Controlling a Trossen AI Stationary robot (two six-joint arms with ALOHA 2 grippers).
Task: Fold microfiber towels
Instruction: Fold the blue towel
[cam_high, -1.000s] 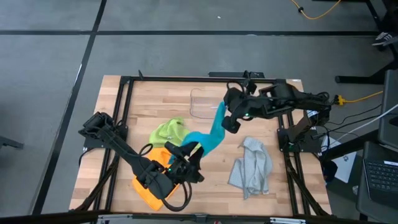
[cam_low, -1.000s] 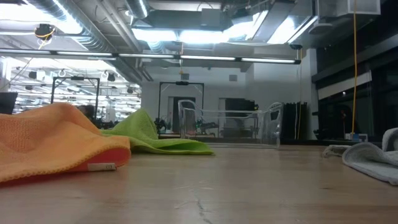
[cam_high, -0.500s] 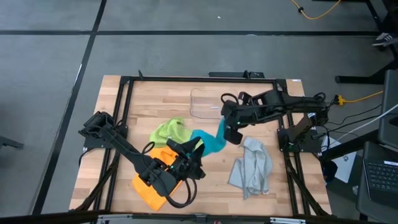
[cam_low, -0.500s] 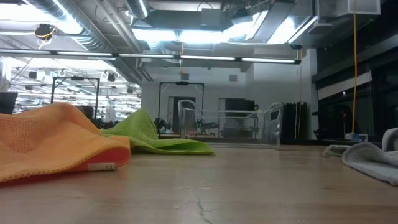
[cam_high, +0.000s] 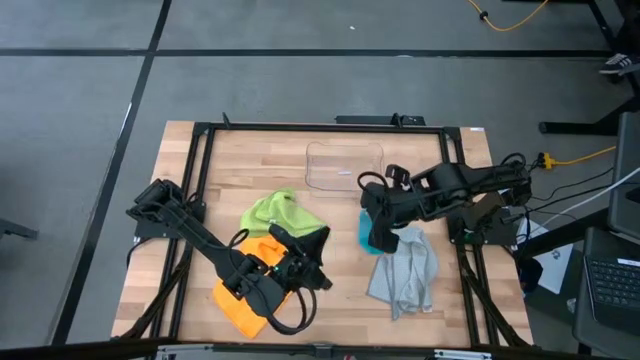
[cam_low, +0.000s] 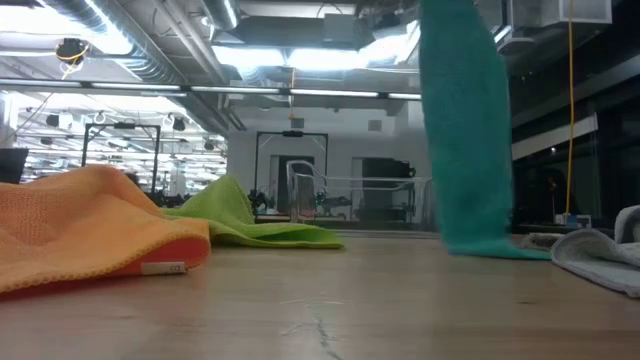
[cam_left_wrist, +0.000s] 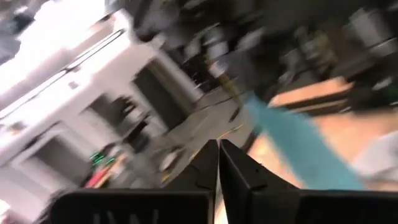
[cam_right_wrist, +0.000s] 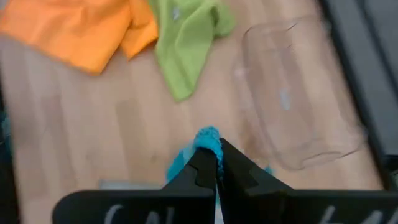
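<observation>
Clear plastic bin (cam_high: 343, 166) at the table's far edge, taken as landmark: the lime green towel (cam_high: 275, 212) and orange towel (cam_high: 245, 290) lie crumpled toward the left arm's side of it, the pale grey-blue towel (cam_high: 405, 265) on the right arm's side. The right gripper (cam_high: 379, 238), just in front of the bin, pinches the top edge of the teal blue towel (cam_low: 465, 130), which hangs straight down, its lower end touching the tabletop beside the grey-blue towel. The left gripper (cam_high: 312, 245), fingers pressed together and empty, sits over the orange towel; a small tag on that towel's edge (cam_low: 165, 268) is unreadable.

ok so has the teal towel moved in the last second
Yes. The teal towel, earlier stretched between both grippers near the lime green towel, now hangs from the right gripper alone, beside the grey towel, right of the clear bin.
</observation>
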